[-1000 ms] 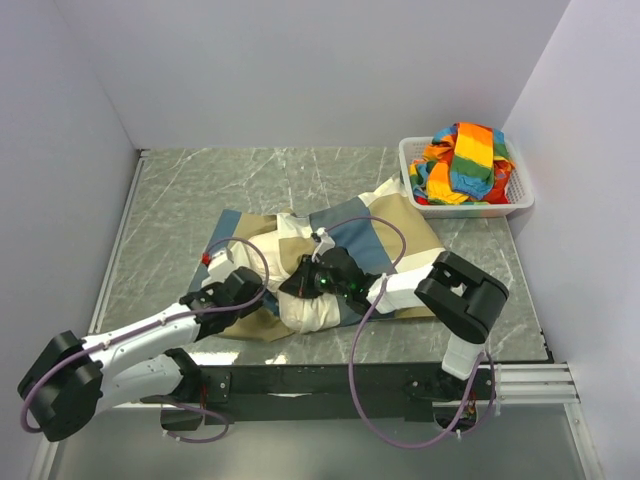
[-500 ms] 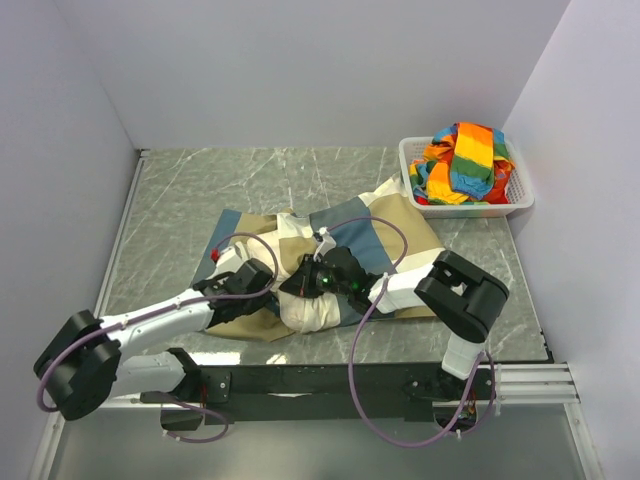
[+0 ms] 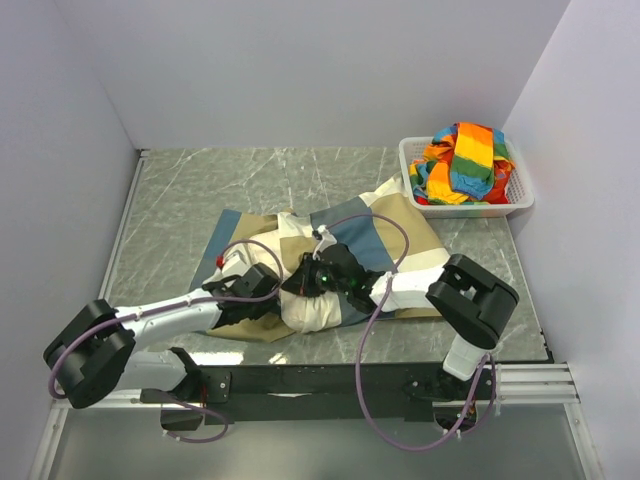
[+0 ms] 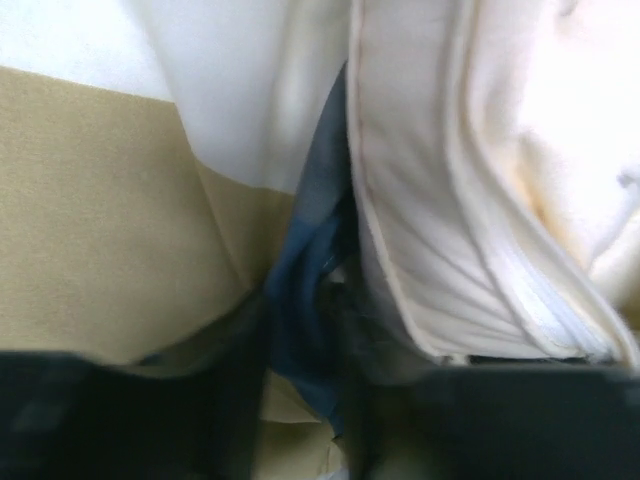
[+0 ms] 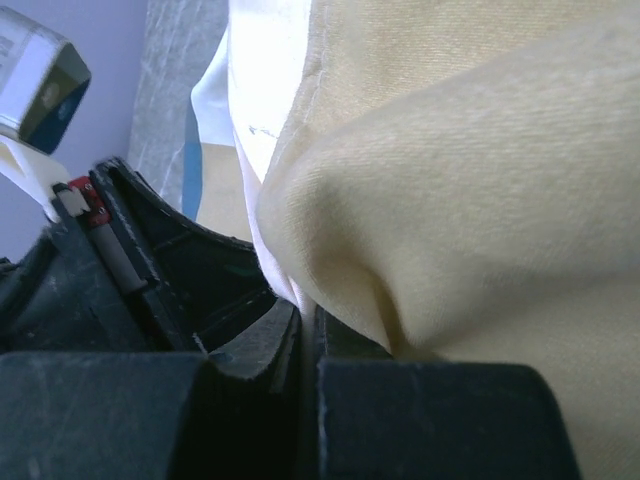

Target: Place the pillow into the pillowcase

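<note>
The pillowcase, in blue, tan and off-white blocks, lies crumpled mid-table. The cream pillow bulges at its near edge, partly wrapped by the case. My left gripper is at the pillow's left side. In the left wrist view the gripper has a blue fold of the pillowcase bunched between its narrow-set jaws, with the pillow's seam just to the right. My right gripper sits on top of the pillow. In the right wrist view the gripper is shut on a thin edge of the pillowcase.
A white basket holding rainbow-striped cloth stands at the back right. Walls close in the table on the left, back and right. My two grippers are close together; the left one shows in the right wrist view.
My left arm has swung right, bringing its gripper up against the pillow's left side. The right gripper has stayed on the pillow, and its elbow has shifted slightly.
</note>
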{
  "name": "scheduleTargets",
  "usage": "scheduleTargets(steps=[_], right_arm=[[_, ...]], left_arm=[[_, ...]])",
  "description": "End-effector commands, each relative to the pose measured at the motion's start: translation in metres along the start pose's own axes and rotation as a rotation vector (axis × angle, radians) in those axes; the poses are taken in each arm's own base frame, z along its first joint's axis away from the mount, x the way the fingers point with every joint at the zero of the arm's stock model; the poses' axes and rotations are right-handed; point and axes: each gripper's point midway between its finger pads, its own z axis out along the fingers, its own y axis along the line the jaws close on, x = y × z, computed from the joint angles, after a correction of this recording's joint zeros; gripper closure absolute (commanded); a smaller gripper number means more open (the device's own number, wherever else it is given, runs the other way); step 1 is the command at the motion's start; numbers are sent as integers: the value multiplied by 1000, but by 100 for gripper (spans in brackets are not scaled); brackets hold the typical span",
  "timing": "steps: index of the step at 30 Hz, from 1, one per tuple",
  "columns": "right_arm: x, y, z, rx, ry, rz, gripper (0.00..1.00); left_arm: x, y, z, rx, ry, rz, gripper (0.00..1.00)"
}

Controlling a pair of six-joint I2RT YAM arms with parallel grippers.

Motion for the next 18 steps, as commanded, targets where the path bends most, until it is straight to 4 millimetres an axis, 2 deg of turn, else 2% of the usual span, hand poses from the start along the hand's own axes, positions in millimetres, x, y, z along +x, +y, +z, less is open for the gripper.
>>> scheduleTargets(steps=[1, 4, 7, 8, 9, 10, 11, 12, 13, 16, 18], right_arm=[[6, -17, -5, 114, 36, -35, 100], [-1, -12, -6, 117, 23, -47, 100], [-9, -14, -8, 161, 3, -50, 100], [-27, -12, -5, 192, -50, -52, 100], [-28, -17, -7, 236, -40, -56, 100], [-40, -18, -5, 265, -72, -62, 100], [-58, -7, -3, 272, -121, -65, 100], [-71, -13, -4, 332, -175, -69, 100], [-87, -5, -1, 338, -217, -61, 100], [-115, -7, 0, 399, -339, -47, 100], [-132, -13, -3, 450, -433, -38, 100]], left_arm=[[4, -3, -2, 53, 9, -44, 76], [-2, -6, -4, 82, -5, -39, 99], [-6, -9, -8, 114, -11, 3, 99], [-9, -13, -13, 136, -17, 10, 99], [-10, -15, -16, 154, -15, 27, 99], [-11, -17, -20, 174, -16, 73, 99], [-13, -22, -28, 204, -17, 90, 99], [-10, -26, -33, 234, 3, 113, 99], [-12, -32, -42, 288, -1, 166, 99], [-9, -40, -63, 385, 29, 222, 99], [-2, -35, -70, 403, 76, 236, 99]])
